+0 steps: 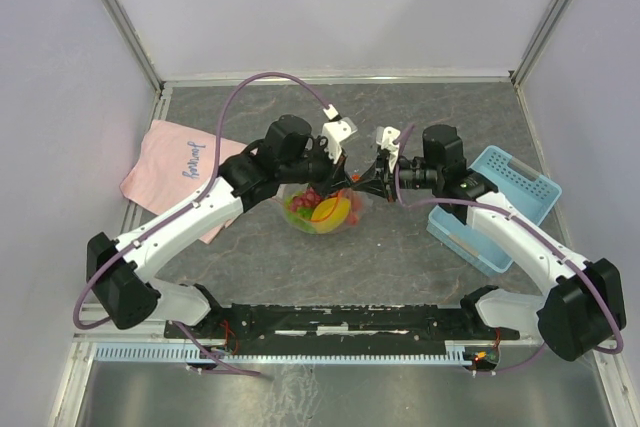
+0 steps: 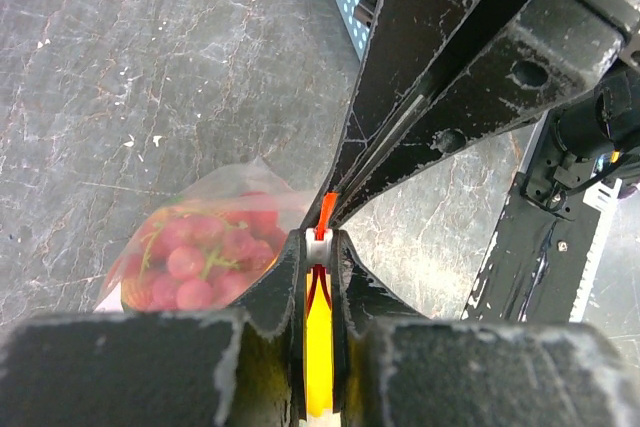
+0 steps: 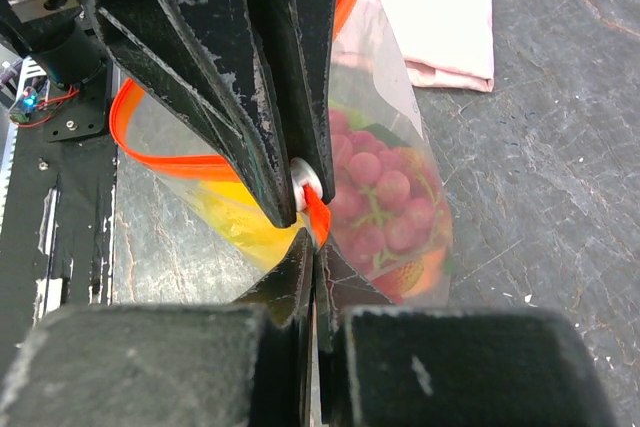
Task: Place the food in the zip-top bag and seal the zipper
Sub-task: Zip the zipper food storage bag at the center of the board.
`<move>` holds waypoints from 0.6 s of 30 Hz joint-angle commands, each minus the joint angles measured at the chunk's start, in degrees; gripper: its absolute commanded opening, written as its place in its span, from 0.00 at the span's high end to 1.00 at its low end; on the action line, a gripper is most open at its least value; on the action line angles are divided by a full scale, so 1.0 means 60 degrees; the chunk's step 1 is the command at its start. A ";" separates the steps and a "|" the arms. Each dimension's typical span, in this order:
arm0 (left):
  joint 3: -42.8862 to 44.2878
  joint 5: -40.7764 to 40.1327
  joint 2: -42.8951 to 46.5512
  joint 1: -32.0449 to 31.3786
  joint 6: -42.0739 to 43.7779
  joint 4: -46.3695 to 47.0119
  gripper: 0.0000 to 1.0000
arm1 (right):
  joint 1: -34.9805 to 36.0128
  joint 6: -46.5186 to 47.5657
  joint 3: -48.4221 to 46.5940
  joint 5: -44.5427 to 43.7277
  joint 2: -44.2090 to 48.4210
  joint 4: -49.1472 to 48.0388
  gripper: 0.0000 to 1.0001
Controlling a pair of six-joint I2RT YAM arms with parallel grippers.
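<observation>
The zip-top bag [image 1: 322, 212] hangs between both grippers over the table's middle. The food is inside it: red grapes [image 2: 195, 257] [image 3: 385, 192] and a yellow piece [image 3: 235, 202] show through the plastic. My left gripper [image 2: 318, 237] [image 1: 352, 175] is shut on the white slider [image 3: 303, 179] of the orange-red zipper [image 3: 160, 157]. Right beside it, my right gripper [image 3: 316, 237] [image 1: 378, 172] is shut on the zipper's end tab. The two pairs of fingertips almost touch. From the slider the strip curves away, with its two sides parted.
A pink cloth [image 1: 175, 172] lies at the left of the table. A light-blue basket [image 1: 495, 202] stands at the right, under the right arm. The black base rail [image 1: 330, 322] runs along the near edge.
</observation>
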State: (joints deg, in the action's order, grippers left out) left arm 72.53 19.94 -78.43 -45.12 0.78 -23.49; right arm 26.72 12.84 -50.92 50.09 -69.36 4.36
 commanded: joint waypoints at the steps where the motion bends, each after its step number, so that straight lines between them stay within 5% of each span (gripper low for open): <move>1: 0.0017 -0.0632 0.0512 0.0070 0.0592 -0.0551 0.97 | -0.0205 -0.0282 -0.0466 -0.0189 0.0217 -0.0257 0.98; 18: -0.0202 -0.0744 0.1051 0.0141 0.1088 -0.0910 0.97 | -0.0528 -0.0404 -0.0498 -0.0251 0.0173 -0.0034 0.98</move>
State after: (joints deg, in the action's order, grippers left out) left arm 70.87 16.25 -75.05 -45.01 3.42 -27.88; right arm 24.97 10.07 -51.33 49.50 -69.34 4.36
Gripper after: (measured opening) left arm 0.116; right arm 0.023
